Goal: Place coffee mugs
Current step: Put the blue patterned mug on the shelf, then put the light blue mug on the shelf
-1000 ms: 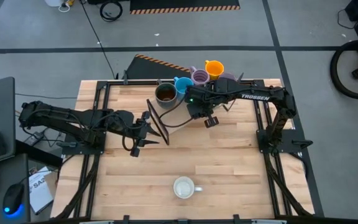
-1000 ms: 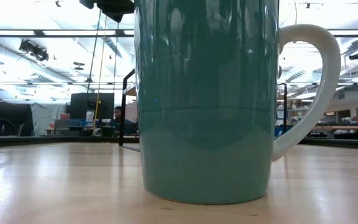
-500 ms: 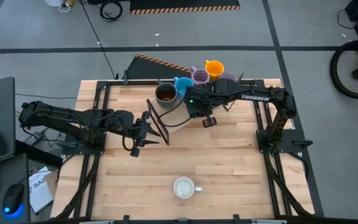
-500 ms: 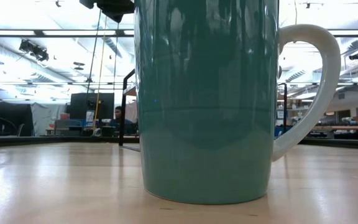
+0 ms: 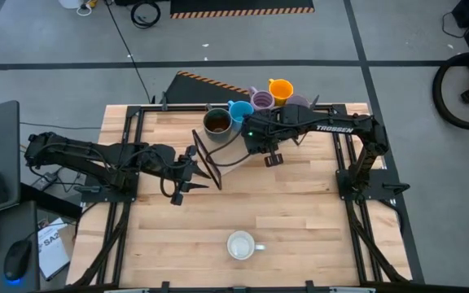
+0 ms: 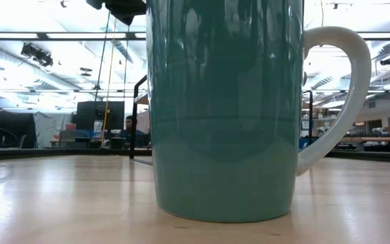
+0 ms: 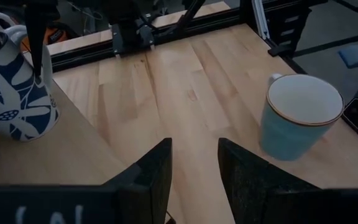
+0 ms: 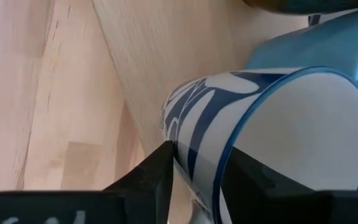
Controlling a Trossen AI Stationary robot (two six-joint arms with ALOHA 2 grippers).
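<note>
A white mug with a blue leaf pattern (image 8: 194,118) stands near the far middle of the table, also in the left wrist view (image 7: 14,99). My right gripper (image 5: 256,144) is over it and part open; in the high view the gripper hides it. Brown (image 5: 216,123), blue (image 5: 239,110), purple (image 5: 261,100) and orange (image 5: 281,88) mugs cluster at the far edge. A teal mug with a white inside (image 5: 241,244) stands upright at the near middle and fills the low view (image 6: 222,108). My left gripper (image 7: 194,165) is open over bare wood left of centre (image 5: 183,181). My right gripper straddles the patterned mug's wall at the rim (image 8: 199,155), one finger outside the body (image 8: 157,171) and one inside the opening (image 8: 244,177). The fingers come from above, pointing down (image 7: 35,37). The mug is upright; whether its base is on the wood, I cannot tell.
A thin black frame stand (image 5: 207,159) rises between the two grippers. Black rails run along the table's left and right sides (image 5: 129,130). Bare wood lies between the far cluster and the teal mug (image 5: 300,203). A person sits in the room far behind (image 6: 128,125).
My right gripper has crept a little toward the table's left, opening a little around the patterned mug's wall. My left arm and the other mugs have kept still.
</note>
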